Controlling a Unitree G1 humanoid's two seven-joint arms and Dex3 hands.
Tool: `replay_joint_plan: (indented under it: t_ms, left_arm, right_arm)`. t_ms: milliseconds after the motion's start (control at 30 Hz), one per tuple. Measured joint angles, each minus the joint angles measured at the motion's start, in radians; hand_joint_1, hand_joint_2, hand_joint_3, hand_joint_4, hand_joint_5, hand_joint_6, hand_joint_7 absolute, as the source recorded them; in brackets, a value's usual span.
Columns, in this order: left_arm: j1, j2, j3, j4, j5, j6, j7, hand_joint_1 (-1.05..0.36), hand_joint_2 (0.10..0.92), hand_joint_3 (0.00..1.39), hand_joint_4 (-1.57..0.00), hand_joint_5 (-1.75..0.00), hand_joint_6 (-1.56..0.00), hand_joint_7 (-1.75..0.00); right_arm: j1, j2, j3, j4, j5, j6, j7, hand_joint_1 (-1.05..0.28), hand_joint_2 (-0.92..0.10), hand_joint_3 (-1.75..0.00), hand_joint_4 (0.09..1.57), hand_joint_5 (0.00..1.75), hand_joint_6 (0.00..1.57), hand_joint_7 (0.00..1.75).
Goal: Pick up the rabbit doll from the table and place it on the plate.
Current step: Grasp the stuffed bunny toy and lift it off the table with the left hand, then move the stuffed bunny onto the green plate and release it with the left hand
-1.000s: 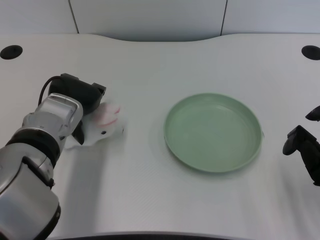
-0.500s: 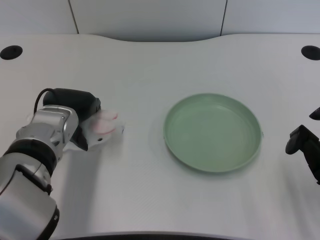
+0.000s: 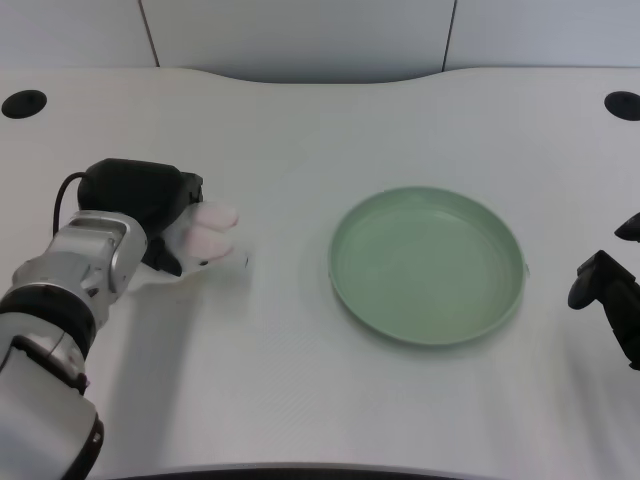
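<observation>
Your left hand (image 3: 150,205) was wrapped around the rabbit doll (image 3: 205,240), grasping it from the side away from the green plate (image 3: 428,264). You could see the doll's white body and pink-lined ears poking out of the black fingers toward the plate, while the rest of the doll was hidden behind the hand. Whether the doll's underside touched the white table (image 3: 300,130) or was held just clear of it, you could not tell from this angle. The doll sat well apart from the plate, off its left rim, with bare table between them. Your silver left forearm (image 3: 60,300) ran back from the hand, away from the plate. The plate itself lay flat on the table with nothing in it.
</observation>
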Motion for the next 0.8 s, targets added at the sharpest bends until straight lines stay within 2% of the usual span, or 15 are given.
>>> replay_joint_plan:
  t_ms: [33, 200, 267, 300, 333, 400, 433, 533, 567, 600, 633, 667, 700, 733, 800]
  left_arm:
    - [-0.001, 0.000, 0.009, -0.001, -0.004, -0.005, 0.000, -0.27, 0.921, 0.12, -0.66, -1.15, -0.74, -0.78]
    - [-0.027, 0.001, 0.042, -0.005, -0.040, -0.030, -0.059, -0.24, 0.921, 0.16, -0.62, -1.11, -0.74, -0.75]
    - [-0.055, 0.001, 0.062, -0.010, -0.065, -0.047, -0.099, -0.23, 0.921, 0.16, -0.63, -1.18, -0.73, -0.92]
    - [-0.071, 0.002, 0.070, -0.015, -0.071, -0.053, -0.110, -0.24, 0.921, 0.16, -0.62, -1.28, -0.66, -1.13]
    - [-0.085, 0.002, 0.073, -0.021, -0.074, -0.056, -0.115, -0.23, 0.921, 0.15, -0.62, -1.50, -0.61, -1.40]
    - [-0.109, 0.001, 0.076, -0.033, -0.075, -0.061, -0.119, -0.19, 0.919, 0.14, -0.57, -1.56, -0.59, -1.63]
    - [-0.119, -0.002, 0.076, -0.035, -0.075, -0.062, -0.120, -0.17, 0.911, 0.12, -0.56, -1.65, -0.58, -1.68]
    - [-0.151, -0.025, 0.078, -0.041, -0.076, -0.071, -0.129, -0.17, 0.918, 0.16, -0.68, -1.74, -0.60, -1.74]
    - [-0.163, -0.036, 0.079, -0.041, -0.077, -0.072, -0.134, -0.18, 0.886, 0.15, -0.66, -1.68, -0.58, -1.63]
    - [-0.176, -0.050, 0.079, -0.041, -0.077, -0.073, -0.138, -0.19, 0.872, 0.12, -0.68, -1.52, -0.65, -1.40]
    - [-0.184, -0.063, 0.079, -0.042, -0.077, -0.074, -0.139, -0.19, 0.874, 0.09, -0.67, -1.57, -0.66, -1.41]
    - [-0.190, -0.077, 0.078, -0.043, -0.076, -0.079, -0.140, -0.18, 0.872, 0.08, -0.73, -1.67, -0.65, -1.61]
    - [-0.194, -0.092, 0.075, -0.043, -0.075, -0.084, -0.140, -0.17, 0.858, 0.07, -0.76, -1.71, -0.65, -1.68]
    - [-0.194, -0.108, 0.072, -0.043, -0.073, -0.086, -0.140, -0.16, 0.851, 0.07, -0.78, -1.73, -0.66, -1.71]
    - [-0.194, -0.141, 0.064, -0.042, -0.072, -0.091, -0.140, -0.21, 0.882, 0.08, -0.70, -1.64, -0.62, -1.70]
  right_arm:
    - [0.000, 0.001, 0.002, -0.002, -0.006, 0.000, -0.003, 0.11, -0.16, -1.75, 0.62, 1.75, 0.28, 1.74]
    - [0.000, 0.004, 0.007, -0.009, -0.010, -0.001, -0.010, 0.09, -0.15, -1.74, 0.62, 1.75, 0.28, 1.74]
    - [0.000, 0.004, 0.011, -0.010, -0.016, -0.004, -0.014, 0.10, -0.16, -1.74, 0.62, 1.75, 0.29, 1.74]
    - [0.000, 0.006, 0.013, -0.010, -0.018, -0.006, -0.015, 0.11, -0.16, -1.74, 0.62, 1.75, 0.29, 1.74]
    - [0.000, 0.008, 0.014, -0.010, -0.018, -0.007, -0.015, 0.11, -0.16, -1.75, 0.63, 1.75, 0.30, 1.74]
    - [0.000, 0.011, 0.016, -0.010, -0.018, -0.007, -0.015, 0.10, -0.16, -1.75, 0.63, 1.75, 0.31, 1.74]
    - [0.001, 0.011, 0.017, -0.011, -0.018, -0.007, -0.016, 0.11, -0.17, -1.75, 0.63, 1.75, 0.31, 1.73]
    - [0.001, 0.012, 0.021, -0.023, -0.018, -0.005, -0.020, 0.14, -0.18, -1.75, 0.63, 1.75, 0.30, 1.73]
    - [0.001, 0.013, 0.023, -0.029, -0.018, -0.005, -0.023, 0.15, -0.19, -1.75, 0.63, 1.75, 0.30, 1.73]
    - [0.001, 0.014, 0.025, -0.032, -0.019, -0.004, -0.028, 0.16, -0.19, -1.75, 0.63, 1.75, 0.30, 1.73]
    - [0.001, 0.015, 0.027, -0.033, -0.019, -0.004, -0.029, 0.16, -0.19, -1.75, 0.64, 1.75, 0.30, 1.74]
    - [0.001, 0.017, 0.029, -0.034, -0.020, -0.004, -0.029, 0.16, -0.18, -1.75, 0.64, 1.75, 0.30, 1.73]
    - [0.002, 0.018, 0.030, -0.034, -0.022, -0.005, -0.029, 0.15, -0.18, -1.75, 0.65, 1.75, 0.31, 1.73]
    - [0.003, 0.020, 0.032, -0.034, -0.023, -0.005, -0.029, 0.15, -0.18, -1.75, 0.65, 1.75, 0.31, 1.73]
    - [0.007, 0.027, 0.038, -0.034, -0.027, -0.007, -0.034, 0.15, -0.16, -1.74, 0.67, 1.74, 0.33, 1.71]
